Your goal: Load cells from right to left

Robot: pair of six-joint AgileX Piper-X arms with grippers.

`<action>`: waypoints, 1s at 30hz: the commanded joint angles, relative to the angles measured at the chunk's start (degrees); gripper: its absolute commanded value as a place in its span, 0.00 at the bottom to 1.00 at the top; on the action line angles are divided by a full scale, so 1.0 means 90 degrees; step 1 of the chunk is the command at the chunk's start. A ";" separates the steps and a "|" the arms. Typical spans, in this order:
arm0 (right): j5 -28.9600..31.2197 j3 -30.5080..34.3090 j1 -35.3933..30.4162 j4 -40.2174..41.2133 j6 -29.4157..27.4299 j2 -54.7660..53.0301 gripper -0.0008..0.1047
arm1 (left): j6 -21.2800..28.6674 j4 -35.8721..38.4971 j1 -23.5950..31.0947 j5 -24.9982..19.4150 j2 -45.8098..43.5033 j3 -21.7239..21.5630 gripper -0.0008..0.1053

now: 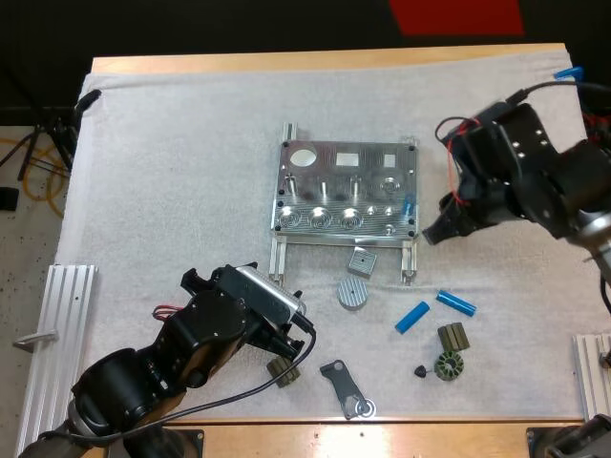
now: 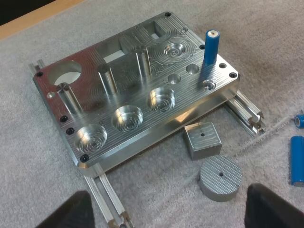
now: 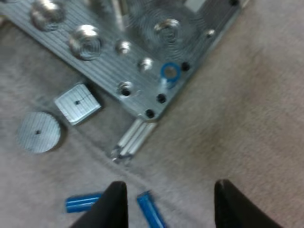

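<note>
Left claw: fingers apart, empty; it hangs short of the fixture's near edge, I judge to leave my other arm room.
Fixture: flat on the surface's mat, holes up to take cells.
Loaded cell: upright in the rightmost small hole, as right-to-left order asks; the small holes left of it are bare.
Loose cells: two lying on the mat, near the fixture's right corner.
Right claw: fingers apart, empty, over the mat near the loose cells; the next pick looks mine.
</note>
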 commanded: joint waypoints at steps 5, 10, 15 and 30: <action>-0.0412 -0.0016 0.0018 0.0393 0.0156 -0.0303 0.40 | 0.0009 0.0006 -0.0034 0.0001 -0.0017 -0.0041 0.62; -0.0643 -0.0016 0.0018 0.0573 0.0206 -0.0490 0.40 | 0.0313 0.0006 -0.0034 0.0212 -0.0017 -0.0041 0.62; -0.1038 -0.0016 0.0018 0.0686 0.0313 -0.0630 0.40 | 0.0325 0.0006 -0.0034 0.0389 0.0013 -0.0041 0.62; -0.1931 0.0005 0.0004 0.1383 0.0342 -0.0915 0.40 | 0.1161 -0.0006 -0.0034 0.0783 0.0018 -0.0041 0.62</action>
